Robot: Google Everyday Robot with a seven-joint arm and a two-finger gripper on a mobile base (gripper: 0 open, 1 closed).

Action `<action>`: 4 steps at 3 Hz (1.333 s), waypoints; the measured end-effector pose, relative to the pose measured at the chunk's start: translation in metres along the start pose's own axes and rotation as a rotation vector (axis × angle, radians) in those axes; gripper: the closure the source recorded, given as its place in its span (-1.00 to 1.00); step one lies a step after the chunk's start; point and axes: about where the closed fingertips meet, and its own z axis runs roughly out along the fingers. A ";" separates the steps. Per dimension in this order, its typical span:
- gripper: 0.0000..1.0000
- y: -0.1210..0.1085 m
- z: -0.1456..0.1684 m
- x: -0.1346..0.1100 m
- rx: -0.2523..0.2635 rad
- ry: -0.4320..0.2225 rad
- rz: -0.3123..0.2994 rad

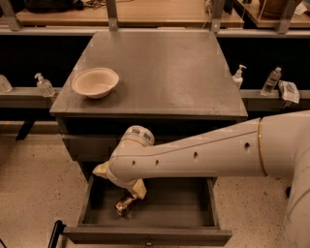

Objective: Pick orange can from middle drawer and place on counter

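Observation:
The orange can (pixel 124 204) lies on its side on the dark floor of the open middle drawer (pixel 193 213), towards its left. My white arm reaches in from the right across the drawer. My gripper (pixel 131 192) hangs below the wrist, still well above the can. The grey counter (pixel 160 72) fills the middle of the view above the drawer.
A cream bowl (pixel 95 82) sits on the counter's left side. Clear bottles stand on low ledges at left (pixel 44 85) and right (pixel 271 80). A wooden benchtop (pixel 145 14) runs behind. A dark post (pixel 54 232) stands on the speckled floor at the drawer's front left.

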 end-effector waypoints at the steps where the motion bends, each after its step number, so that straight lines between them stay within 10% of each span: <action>1: -1.00 0.000 0.016 -0.006 -0.019 -0.054 -0.044; 2: -1.00 0.011 0.083 -0.029 -0.125 -0.190 -0.165; 4: -1.00 0.028 0.142 -0.036 -0.221 -0.257 -0.200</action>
